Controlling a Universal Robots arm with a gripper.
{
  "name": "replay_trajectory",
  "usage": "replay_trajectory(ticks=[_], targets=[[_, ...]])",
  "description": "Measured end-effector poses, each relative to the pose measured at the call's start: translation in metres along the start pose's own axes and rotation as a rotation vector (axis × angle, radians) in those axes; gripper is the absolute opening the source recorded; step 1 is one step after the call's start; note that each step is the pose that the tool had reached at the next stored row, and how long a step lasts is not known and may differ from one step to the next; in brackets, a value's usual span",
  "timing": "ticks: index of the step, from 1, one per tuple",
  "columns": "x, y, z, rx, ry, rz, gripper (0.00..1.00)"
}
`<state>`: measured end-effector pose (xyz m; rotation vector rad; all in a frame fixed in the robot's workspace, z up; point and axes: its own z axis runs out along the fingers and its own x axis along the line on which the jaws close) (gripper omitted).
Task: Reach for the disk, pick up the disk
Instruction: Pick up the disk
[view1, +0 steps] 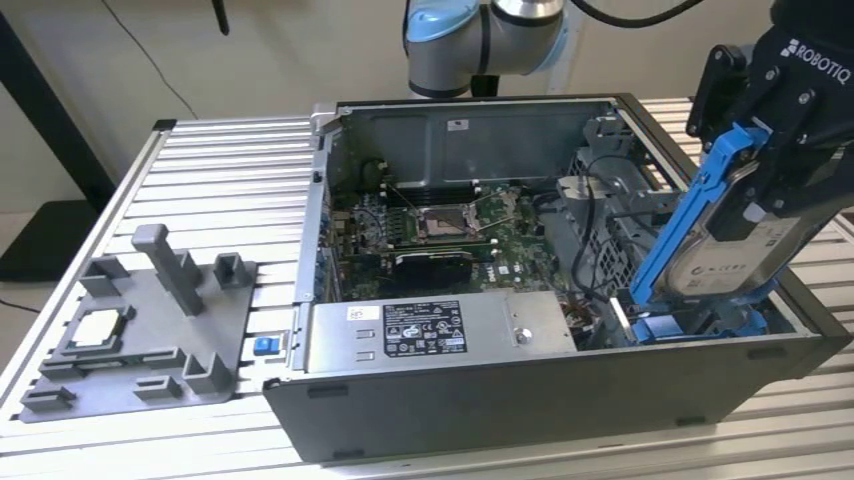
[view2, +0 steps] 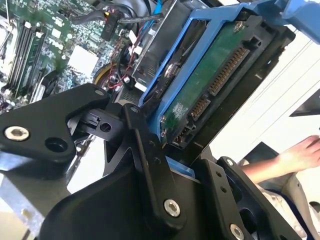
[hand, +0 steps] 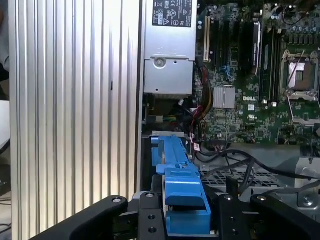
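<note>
Risk: my gripper (view1: 763, 205) clamps the disk (view1: 721, 250) tilted above the case (view1: 534, 410); its bracket could snag cables.

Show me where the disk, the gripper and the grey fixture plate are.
disk (view1: 731, 250): exterior view, on its silver labelled face.
gripper (view1: 781, 195): exterior view, between its fingertips, shut on the disk.
grey fixture plate (view1: 134, 385): exterior view, on its flat base.

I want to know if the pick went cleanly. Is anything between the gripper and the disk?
Nothing visible: the gripper is shut on the disk, holding it tilted above the computer case, its lower end at the drive bay.
</note>
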<state>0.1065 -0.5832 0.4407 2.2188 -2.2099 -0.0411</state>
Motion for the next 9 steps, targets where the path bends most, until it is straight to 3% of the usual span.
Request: replay_trajectory(ticks=[9], targets=[[0.0001, 0.0, 0.002, 0.0, 0.0, -0.003, 0.0]])
